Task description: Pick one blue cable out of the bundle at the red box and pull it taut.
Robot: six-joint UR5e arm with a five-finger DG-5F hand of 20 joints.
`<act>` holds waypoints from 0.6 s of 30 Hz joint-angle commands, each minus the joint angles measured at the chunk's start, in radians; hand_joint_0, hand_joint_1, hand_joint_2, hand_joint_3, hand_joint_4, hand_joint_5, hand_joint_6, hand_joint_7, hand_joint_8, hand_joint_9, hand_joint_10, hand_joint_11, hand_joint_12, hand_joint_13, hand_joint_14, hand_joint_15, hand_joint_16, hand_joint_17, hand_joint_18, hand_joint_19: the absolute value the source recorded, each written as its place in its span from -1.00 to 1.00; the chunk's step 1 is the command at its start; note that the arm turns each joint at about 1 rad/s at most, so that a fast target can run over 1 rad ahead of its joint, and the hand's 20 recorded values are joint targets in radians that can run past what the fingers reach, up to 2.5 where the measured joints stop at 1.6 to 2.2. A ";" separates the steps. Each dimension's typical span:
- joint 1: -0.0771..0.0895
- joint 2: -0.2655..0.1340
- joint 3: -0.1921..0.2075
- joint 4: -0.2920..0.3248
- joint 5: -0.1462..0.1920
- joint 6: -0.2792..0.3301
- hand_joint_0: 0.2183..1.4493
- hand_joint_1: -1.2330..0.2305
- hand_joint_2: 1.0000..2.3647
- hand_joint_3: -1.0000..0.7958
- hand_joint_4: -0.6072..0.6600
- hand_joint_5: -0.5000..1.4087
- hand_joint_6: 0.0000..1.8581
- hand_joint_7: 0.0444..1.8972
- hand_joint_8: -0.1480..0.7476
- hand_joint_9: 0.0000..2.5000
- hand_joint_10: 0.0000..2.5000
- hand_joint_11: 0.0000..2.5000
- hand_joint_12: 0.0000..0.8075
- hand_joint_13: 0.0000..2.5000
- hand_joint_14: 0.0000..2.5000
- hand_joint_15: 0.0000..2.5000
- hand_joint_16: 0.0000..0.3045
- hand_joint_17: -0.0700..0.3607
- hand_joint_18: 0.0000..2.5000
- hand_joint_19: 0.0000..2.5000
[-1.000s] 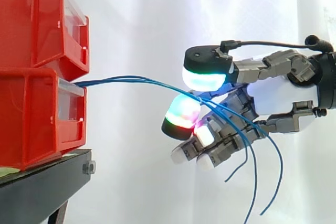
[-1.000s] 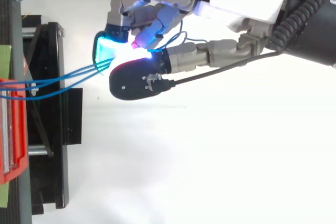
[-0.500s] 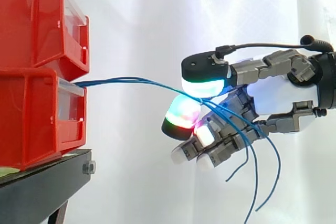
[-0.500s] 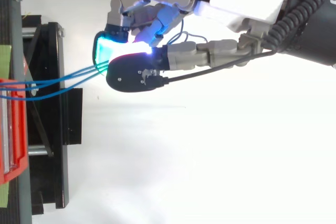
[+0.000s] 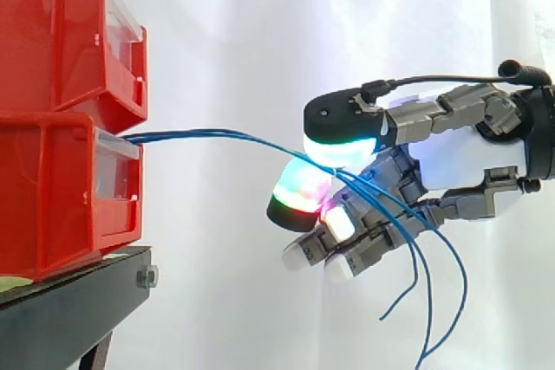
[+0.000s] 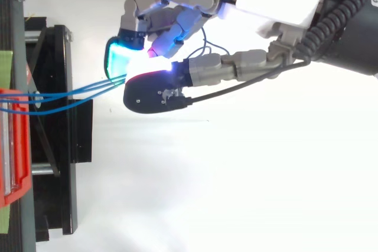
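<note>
We are seeing the robot hand (image 5: 468, 158) pinching the blue cables (image 5: 217, 133) between its thumb and a curled finger. The cables are running left to the lower of two stacked red boxes (image 5: 52, 188), with their loose ends dangling below the hand. The boxes are sitting on a black stand (image 5: 69, 301) before a white curtain (image 5: 225, 23).

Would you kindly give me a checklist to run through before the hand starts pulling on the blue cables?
1. Grip closed: ok; the hand's pads pinch the blue cables.
2. One cable singled out: not ok; several strands run into the pinch together.
3. Cable taut: not ok; the strands arch slackly from bin to hand.
4. Far ends anchored: ok; they enter the front of the lower red bin.
5. Loose ends free: cannot tell; they drape over the lower fingers and hang below.
</note>
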 commanded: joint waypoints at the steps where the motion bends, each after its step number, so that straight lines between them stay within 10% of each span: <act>1: 0.001 0.000 0.000 0.000 0.000 0.000 -0.41 -0.39 -0.97 -0.10 0.30 -0.59 -0.13 0.07 0.03 -0.25 -0.99 -0.47 -0.15 -0.65 -0.99 -0.86 -0.68 -0.16 -0.58 -0.76; 18: 0.010 -0.002 0.000 -0.001 0.008 0.009 -0.54 -0.33 -1.00 -0.44 0.24 -0.59 -0.14 0.01 0.06 -0.27 -0.99 -0.51 -0.10 -0.67 -0.99 -0.85 -0.65 -0.12 -0.61 -0.74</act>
